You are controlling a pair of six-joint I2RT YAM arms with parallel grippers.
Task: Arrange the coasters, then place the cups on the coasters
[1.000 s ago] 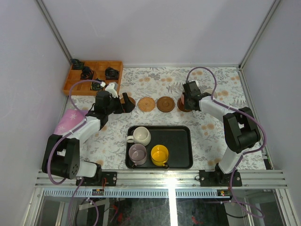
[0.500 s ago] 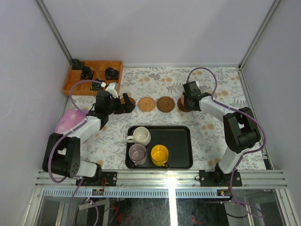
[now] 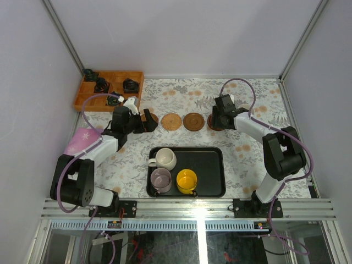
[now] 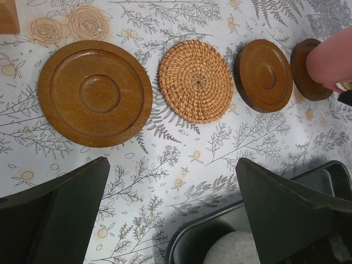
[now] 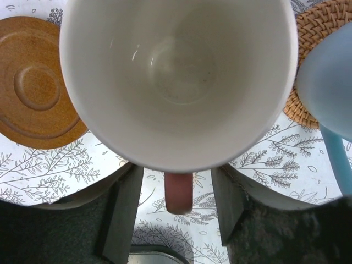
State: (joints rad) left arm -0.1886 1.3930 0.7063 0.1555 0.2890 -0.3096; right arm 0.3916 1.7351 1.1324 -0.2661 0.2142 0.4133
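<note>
**Two cups out on coasters, three in the tray**

Closest to the near edge of the bench (image 3: 247, 159), about in the middle, there's the black tray (image 3: 212, 190) with three cups in it: yellow cup (image 3: 187, 180) and lilac cup (image 3: 161, 179) side by side at the front, cream cup (image 3: 165, 159) behind the lilac one.

Past the tray, the coasters run in a row left to right across the bench. The left claw (image 4: 170, 165) hovers over the left end of that row with its jaws spread wide and nothing between them. From its camera, going left to right, you get the big wooden coaster (image 4: 94, 93), the woven coaster (image 4: 196, 81), a dark wooden coaster (image 4: 264, 75), then a fourth coaster (image 4: 301, 69) with the pink cup (image 4: 333, 58) standing on it.

The right claw (image 5: 177, 176) is at that pink cup, jaws partway apart on either side of the handle with a visible gap on both sides, so it's not pinching it. Just beside it toward the right edge, the blue-handled cup (image 5: 330, 77) seems to sit on a second woven coaster (image 5: 313, 33).

Way back in the far left corner there's a wooden box (image 3: 110, 88) with some black bits in it.
</note>
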